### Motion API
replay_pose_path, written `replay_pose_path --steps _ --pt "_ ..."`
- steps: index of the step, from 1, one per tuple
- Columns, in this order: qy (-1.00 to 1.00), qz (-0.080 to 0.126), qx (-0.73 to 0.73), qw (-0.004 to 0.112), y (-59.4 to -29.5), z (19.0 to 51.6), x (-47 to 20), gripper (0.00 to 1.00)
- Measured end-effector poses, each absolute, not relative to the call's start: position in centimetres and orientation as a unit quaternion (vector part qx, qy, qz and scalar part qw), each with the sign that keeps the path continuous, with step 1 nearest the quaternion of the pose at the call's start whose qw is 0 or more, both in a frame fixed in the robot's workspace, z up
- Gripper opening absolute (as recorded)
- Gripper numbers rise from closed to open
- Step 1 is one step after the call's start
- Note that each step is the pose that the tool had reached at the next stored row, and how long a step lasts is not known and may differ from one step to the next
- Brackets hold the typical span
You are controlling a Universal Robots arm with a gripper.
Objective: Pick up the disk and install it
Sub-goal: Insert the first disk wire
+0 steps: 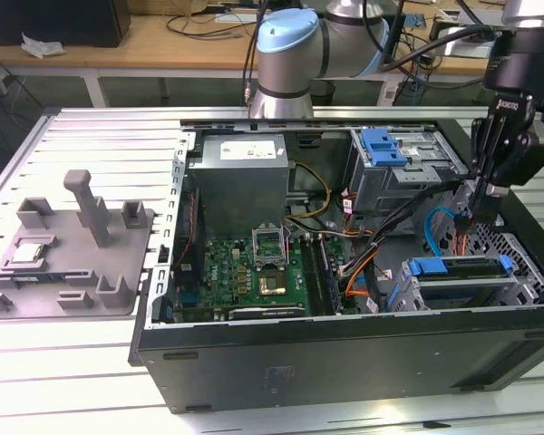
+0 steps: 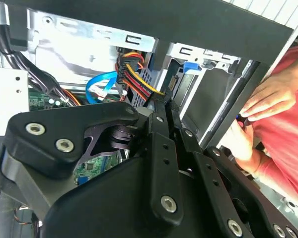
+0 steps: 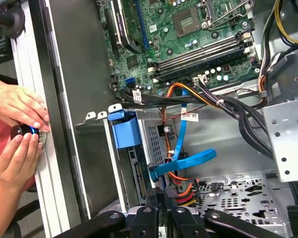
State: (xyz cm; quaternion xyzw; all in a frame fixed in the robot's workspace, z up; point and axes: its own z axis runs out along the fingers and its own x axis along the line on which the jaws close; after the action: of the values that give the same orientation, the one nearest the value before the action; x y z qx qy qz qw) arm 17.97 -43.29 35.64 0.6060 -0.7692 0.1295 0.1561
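**Over the corner drive bay: gripper closed, most likely on a cable, disk in its slot**

At the case's (image 1: 344, 353) corner on the exterior view's right, the disk (image 1: 453, 267) sits in the bay with its blue bracket up. It is in the slot, not in the gripper. I can't tell whether it is pushed fully home.

The gripper (image 1: 480, 216) hangs just above and behind the bay. Its jaws are pinched together, most likely with a cable or its plug between them. The fingertips (image 3: 159, 194) are right beside the blue cable (image 3: 186, 161) and a bundle of red, orange and yellow wires (image 3: 181, 191).

A person's hand (image 3: 15, 104) is at the outside of the case wall nearest the bay, holding a small dark object.

Risks, as a judgement:
- **Snag:** the closed tips are very close to the loose cable loop and wires. A sideways or downward move could hook one and pull its plug.
- **Jam:** if the disk is only part seated, an off-centre push on the bracket could tilt it in the rails.
- **Collision:** the bay's metal frame and the case wall are close to the fingers.
- **Person:** the hand is near the arm's working corner.
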Motion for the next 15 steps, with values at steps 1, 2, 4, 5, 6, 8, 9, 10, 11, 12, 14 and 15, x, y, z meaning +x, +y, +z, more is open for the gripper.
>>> replay_pose_path --steps 1,2,4,5,6,8,9,10,11,12,14,15 --pt "-0.769 0.129 0.606 0.155 -43.5 35.6 17.9 0.16" --pt "-0.770 0.127 0.607 0.152 -43.7 35.6 17.8 0.16" --pt "-0.771 0.124 0.607 0.147 -44.3 35.6 17.5 0.16" --pt "-0.771 0.123 0.607 0.145 -44.5 35.6 17.5 0.16" --pt "-0.772 0.122 0.608 0.143 -44.8 35.6 17.4 0.16" --pt "-0.772 0.120 0.608 0.140 -45.1 35.6 17.3 0.16" --pt "-0.773 0.119 0.608 0.139 -45.3 35.6 17.2 0.16" --pt "-0.773 0.118 0.608 0.137 -45.5 35.6 17.2 0.16" --pt "-0.773 0.117 0.609 0.135 -45.7 35.6 17.2 0.16" --pt "-0.773 0.114 0.609 0.132 -46.0 35.6 17.1 0.16" --pt "-0.774 0.111 0.611 0.127 -46.3 35.6 17.1 0.16" --pt "-0.774 0.109 0.612 0.123 -46.5 35.6 17.0 0.16"
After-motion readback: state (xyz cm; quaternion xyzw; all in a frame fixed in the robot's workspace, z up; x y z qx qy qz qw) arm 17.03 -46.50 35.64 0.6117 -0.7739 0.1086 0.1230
